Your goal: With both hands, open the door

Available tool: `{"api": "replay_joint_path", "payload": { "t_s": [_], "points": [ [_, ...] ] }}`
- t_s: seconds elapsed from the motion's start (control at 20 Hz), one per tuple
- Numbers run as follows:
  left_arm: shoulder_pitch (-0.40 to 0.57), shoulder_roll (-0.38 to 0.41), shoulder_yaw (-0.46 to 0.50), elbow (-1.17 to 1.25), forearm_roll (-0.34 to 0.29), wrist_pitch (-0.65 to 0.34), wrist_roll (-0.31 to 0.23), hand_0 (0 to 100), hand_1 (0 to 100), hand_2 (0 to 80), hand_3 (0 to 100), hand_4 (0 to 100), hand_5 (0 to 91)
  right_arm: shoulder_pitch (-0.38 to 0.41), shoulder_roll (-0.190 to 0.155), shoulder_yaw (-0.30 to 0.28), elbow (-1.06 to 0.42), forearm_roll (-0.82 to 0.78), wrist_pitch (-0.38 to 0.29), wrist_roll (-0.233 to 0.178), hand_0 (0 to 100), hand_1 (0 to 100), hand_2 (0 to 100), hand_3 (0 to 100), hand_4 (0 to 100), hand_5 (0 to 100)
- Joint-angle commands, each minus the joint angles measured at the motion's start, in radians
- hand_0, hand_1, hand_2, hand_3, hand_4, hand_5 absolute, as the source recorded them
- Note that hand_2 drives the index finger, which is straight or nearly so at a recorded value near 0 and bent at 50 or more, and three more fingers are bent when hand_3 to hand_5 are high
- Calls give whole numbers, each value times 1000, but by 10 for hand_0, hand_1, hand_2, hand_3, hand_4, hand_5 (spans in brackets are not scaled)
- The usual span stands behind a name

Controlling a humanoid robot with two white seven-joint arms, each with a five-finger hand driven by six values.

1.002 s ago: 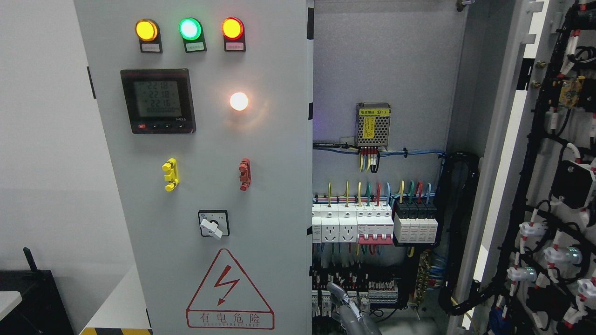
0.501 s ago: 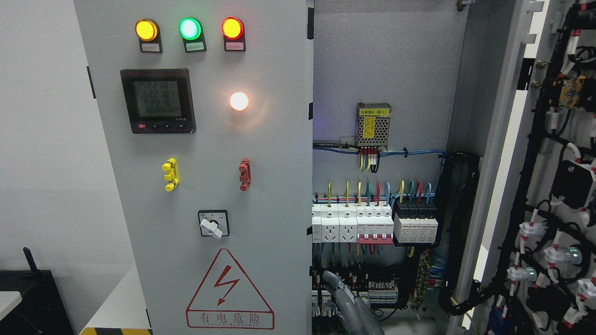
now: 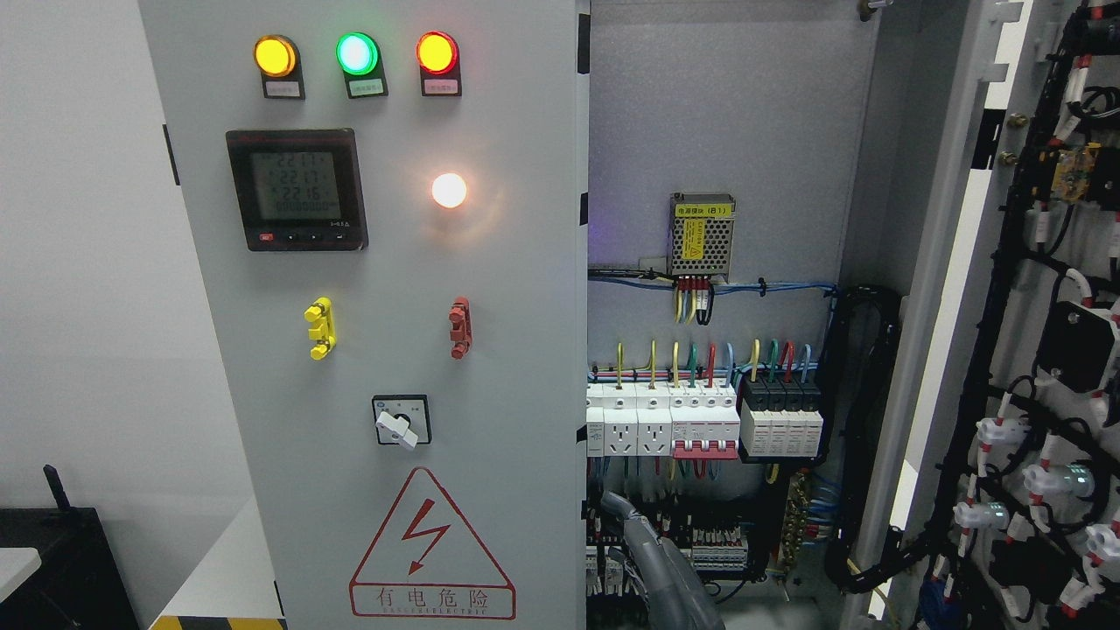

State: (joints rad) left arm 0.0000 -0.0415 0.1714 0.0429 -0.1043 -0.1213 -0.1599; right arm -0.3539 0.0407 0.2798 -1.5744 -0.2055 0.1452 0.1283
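At bottom edge, grey metallic hand, grip unclear, beside smooth grey door.

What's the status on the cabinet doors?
Right hand low in the opening, near the left door's free edge; left hand out of view. Left door shut, right door swung open. Terminal blocks close behind the hand.

Only 1 grey hand shows, its arm cut off at the bottom edge.
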Motion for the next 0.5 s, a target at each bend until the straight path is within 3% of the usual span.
{"api": "replay_joint_path", "payload": {
  "t_s": [0.0, 0.45],
  "points": [
    [29, 0, -1, 0, 0, 0, 0, 0, 0, 0, 0, 0, 0, -37, -7, 9, 74, -17, 1, 2, 380, 0, 0, 0, 0, 0],
    [29, 0, -1, 0, 0, 0, 0, 0, 0, 0, 0, 0, 0, -66, -8, 12, 105, -52, 1, 2, 380, 0, 0, 0, 0, 0]
  ]
}}
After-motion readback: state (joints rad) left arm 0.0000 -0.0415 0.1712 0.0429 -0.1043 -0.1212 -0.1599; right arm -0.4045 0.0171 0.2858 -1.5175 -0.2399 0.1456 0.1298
